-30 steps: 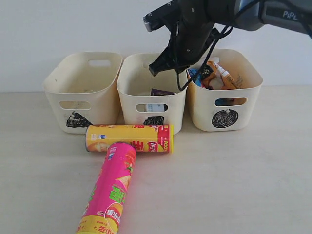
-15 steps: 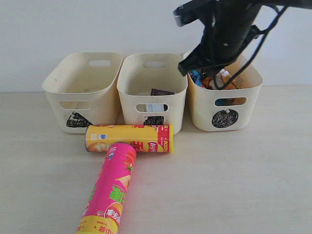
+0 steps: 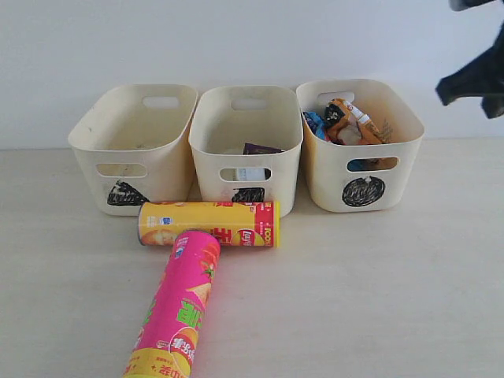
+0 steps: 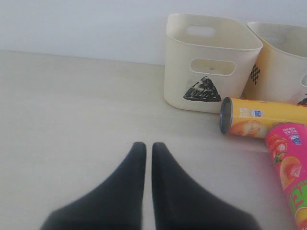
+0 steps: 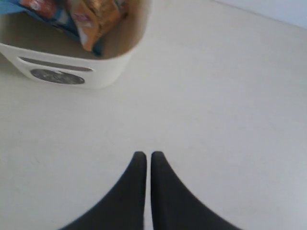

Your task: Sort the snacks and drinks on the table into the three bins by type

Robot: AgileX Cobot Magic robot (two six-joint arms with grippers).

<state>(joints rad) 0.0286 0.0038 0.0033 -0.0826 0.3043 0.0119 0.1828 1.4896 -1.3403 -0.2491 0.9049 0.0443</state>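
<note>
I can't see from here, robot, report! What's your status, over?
Left gripper shut, empty. Right gripper shut, empty. Yellow tube and pink tube lie on table, unsorted. Nothing blocks them.

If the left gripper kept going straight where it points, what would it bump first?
Probably nothing soon: the left gripper points over bare table toward the wall. The triangle bin and yellow tube lie off to the side, though depth is hard to judge.
</note>
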